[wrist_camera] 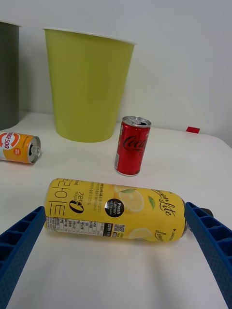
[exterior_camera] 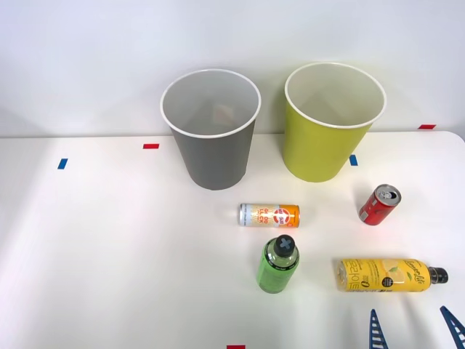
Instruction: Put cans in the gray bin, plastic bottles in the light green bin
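Front view, table [exterior_camera: 109, 254] white: gray bin [exterior_camera: 212, 145] upright at 12 o'clock, light green bin [exterior_camera: 330, 138] just beside it toward 1 o'clock, both with white rims, small gap between them. Silver-and-orange can [exterior_camera: 269, 215] lies on its side near table centre, in front of the gray bin. Green bottle [exterior_camera: 278, 265] stands upright directly at 6 o'clock of that can, black cap up, close but not touching. Red can [exterior_camera: 379, 204] stands at 3 o'clock of the orange can, well apart, in front of the green bin's right side. Lemon-label bottle [exterior_camera: 385, 275] lies on its side at 4 to 5 o'clock, black cap pointing to the table's right edge. Right gripper [exterior_camera: 414, 331] shows as two blue ribbed fingertips at the 5 o'clock corner, just below the lemon bottle, spread wide, holding nothing. Wrist view adds detail: right gripper [wrist_camera: 116, 251] fingers wide open, one either end of the lemon-label bottle [wrist_camera: 116, 212], neither touching it; label text and lemon print readable. Red can [wrist_camera: 132, 145] is upright just behind the bottle, pull-tab top visible. Light green bin [wrist_camera: 87, 84] stands behind that. Orange can [wrist_camera: 19, 147] lies with its top end facing the camera. Gray bin [wrist_camera: 8, 75] is just an edge sliver. Red and blue tape marks [exterior_camera: 150, 146] dot the table in the front view.
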